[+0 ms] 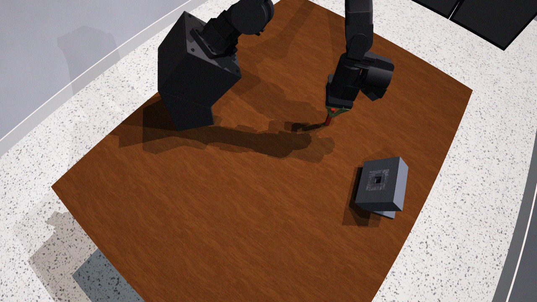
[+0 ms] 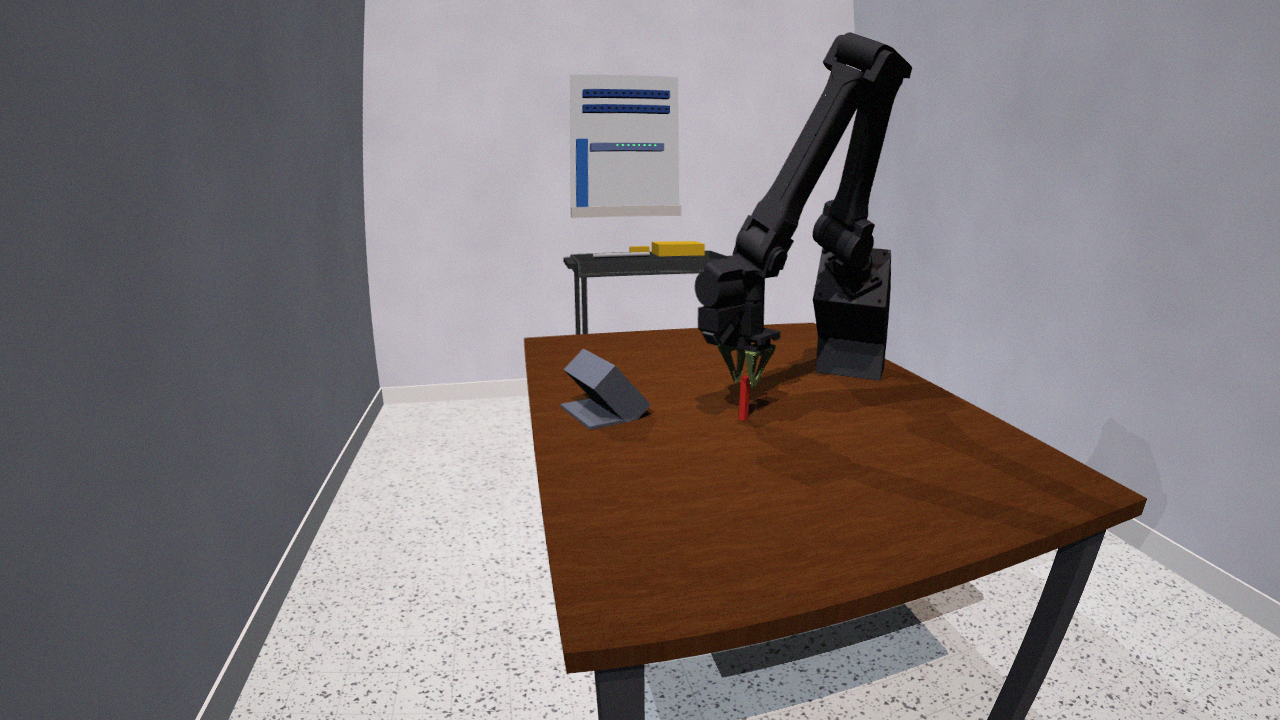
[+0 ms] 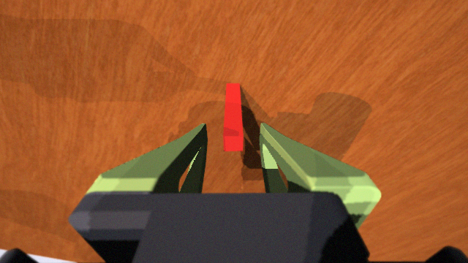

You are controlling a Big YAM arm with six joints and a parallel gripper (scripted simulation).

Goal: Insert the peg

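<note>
One slim red peg (image 3: 233,117) stood upright on the desk (image 2: 805,501), well apart from the sloped panel (image 1: 383,183), and your end effector (image 3: 232,136) straddled its top, jaws partly closed with gaps either side, gripping nothing. You should judge the peg light, stiff and easily toppled, so take it high on its flat sides. Only your wrist view showed those gaps; only your top view showed the panel's square hole (image 1: 378,180).

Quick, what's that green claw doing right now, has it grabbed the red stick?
Gripper: partly closed around the red peg, with gaps showing on both sides; not gripping it yet, holding nothing.
</note>
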